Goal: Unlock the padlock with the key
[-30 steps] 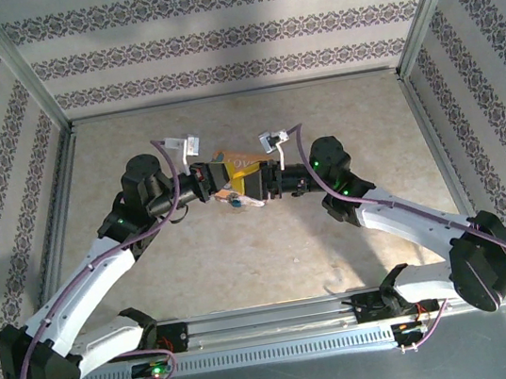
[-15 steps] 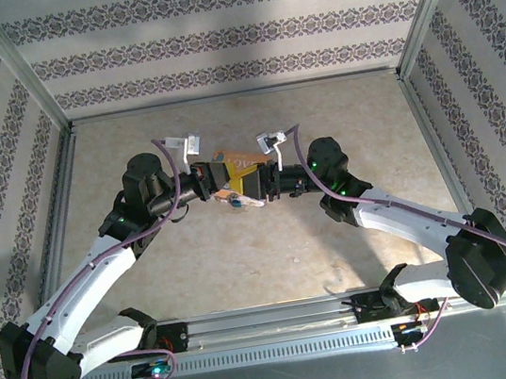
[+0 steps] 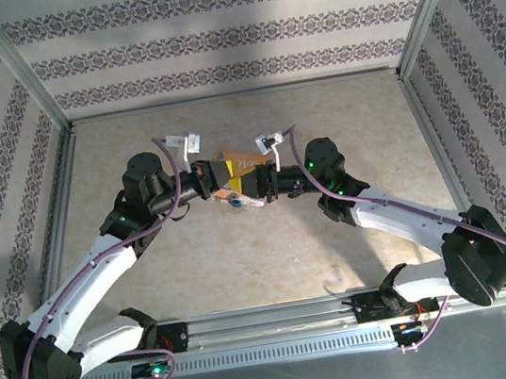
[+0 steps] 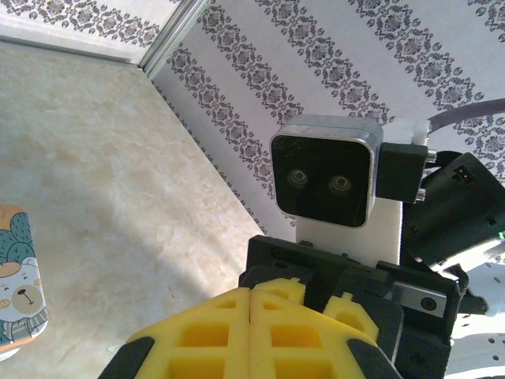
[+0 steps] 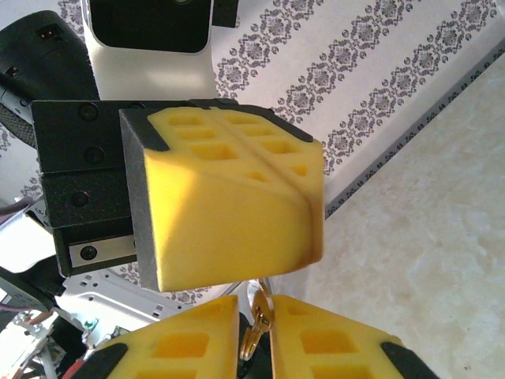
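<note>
both arms reach in with elbows out, tips meeting mid-table. left gripper [image 4: 251,304] is pressed flat closed, right gripper [image 5: 254,312] pinches a brassy bit [image 5: 254,330]. orange box sits at their 12 o'clock, its near side at 6.

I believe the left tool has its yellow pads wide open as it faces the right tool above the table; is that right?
Not quite. The left wrist view shows the left tool with its yellow pads pressed together, not wide open. It does face the right tool above the table.
</note>
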